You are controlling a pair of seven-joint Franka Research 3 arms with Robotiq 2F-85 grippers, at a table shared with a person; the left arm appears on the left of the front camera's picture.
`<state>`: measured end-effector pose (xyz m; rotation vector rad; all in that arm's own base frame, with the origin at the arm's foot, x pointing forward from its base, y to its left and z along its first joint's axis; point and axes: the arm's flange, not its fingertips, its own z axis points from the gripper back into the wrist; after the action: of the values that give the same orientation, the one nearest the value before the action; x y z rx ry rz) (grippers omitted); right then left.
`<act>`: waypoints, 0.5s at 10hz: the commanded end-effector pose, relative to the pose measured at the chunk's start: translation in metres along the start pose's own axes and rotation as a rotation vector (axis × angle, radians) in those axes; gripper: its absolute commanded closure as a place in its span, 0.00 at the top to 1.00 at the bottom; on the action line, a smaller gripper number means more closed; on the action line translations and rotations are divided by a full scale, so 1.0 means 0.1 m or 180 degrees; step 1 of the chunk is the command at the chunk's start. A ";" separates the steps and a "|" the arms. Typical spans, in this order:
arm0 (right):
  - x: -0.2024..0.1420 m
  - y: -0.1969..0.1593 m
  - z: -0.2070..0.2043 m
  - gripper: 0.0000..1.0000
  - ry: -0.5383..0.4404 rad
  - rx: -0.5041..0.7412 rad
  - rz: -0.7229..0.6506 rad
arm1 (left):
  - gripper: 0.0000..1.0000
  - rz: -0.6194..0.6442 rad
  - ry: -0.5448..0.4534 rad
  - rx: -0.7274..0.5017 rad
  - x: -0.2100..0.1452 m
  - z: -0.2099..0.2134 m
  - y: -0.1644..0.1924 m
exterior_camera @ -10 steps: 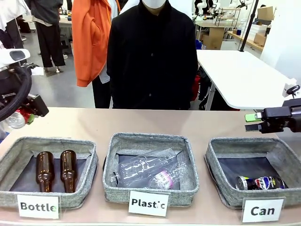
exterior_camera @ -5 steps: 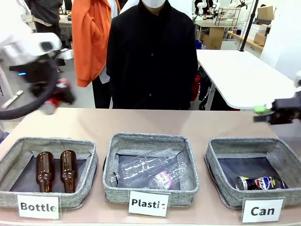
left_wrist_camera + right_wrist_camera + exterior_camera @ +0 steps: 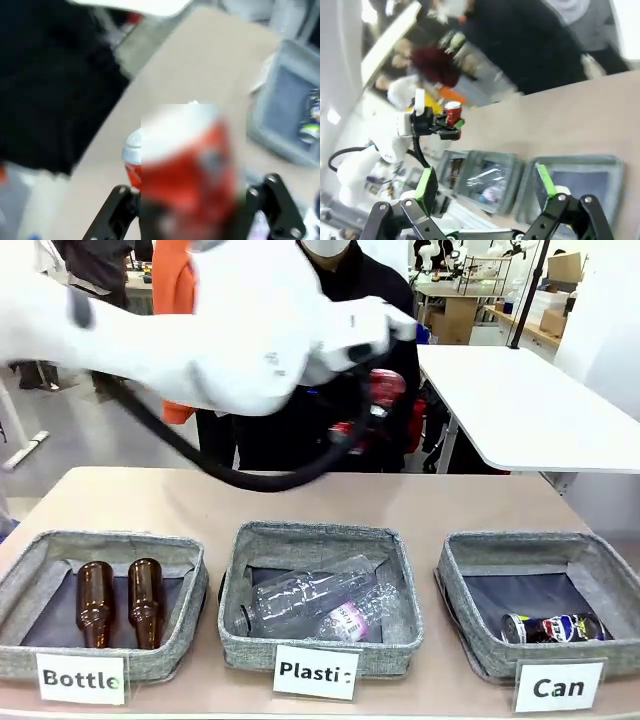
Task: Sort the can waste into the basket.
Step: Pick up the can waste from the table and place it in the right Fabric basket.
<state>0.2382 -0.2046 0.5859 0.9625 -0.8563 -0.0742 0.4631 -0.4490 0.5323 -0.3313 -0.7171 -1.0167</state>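
**Red can in transit, one can already binned**

Count: two cans, three baskets. My left claw (image 3: 190, 210) is clamped on the red-and-white can (image 3: 385, 390), now above the worktop (image 3: 450, 502) middle, having swung across from far left. Black-and-blue can (image 3: 550, 628) lies in the "Can" basket (image 3: 455, 585). My right claw (image 3: 485, 192) gapes empty, now withdrawn from over that basket.

White rounded arm shell (image 3: 230, 330), looped black cable (image 3: 250, 478); black gripper (image 3: 485, 192) with green pads (image 3: 426, 186), silver screws; person's black top (image 3: 400, 390).
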 end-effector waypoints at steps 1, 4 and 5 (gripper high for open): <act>-0.11 -0.39 0.39 1.00 0.0264 -0.0540 0.0086 | 0.00 -0.1264 0.0117 -0.1163 0.61 -0.39 0.03; -0.23 -0.71 1.00 1.00 0.0314 -0.0990 -0.0008 | 0.00 -0.2109 0.0339 -0.2083 1.02 -1.17 -0.65; -0.23 -0.78 1.15 1.00 0.0081 -0.1012 -0.0023 | 0.00 -0.2103 0.0510 -0.2145 1.04 -1.45 -0.90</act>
<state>0.1678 -0.3101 0.5374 0.6714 -0.7368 -0.1838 0.4562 -0.6047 0.4905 -0.6313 -0.4090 -1.7554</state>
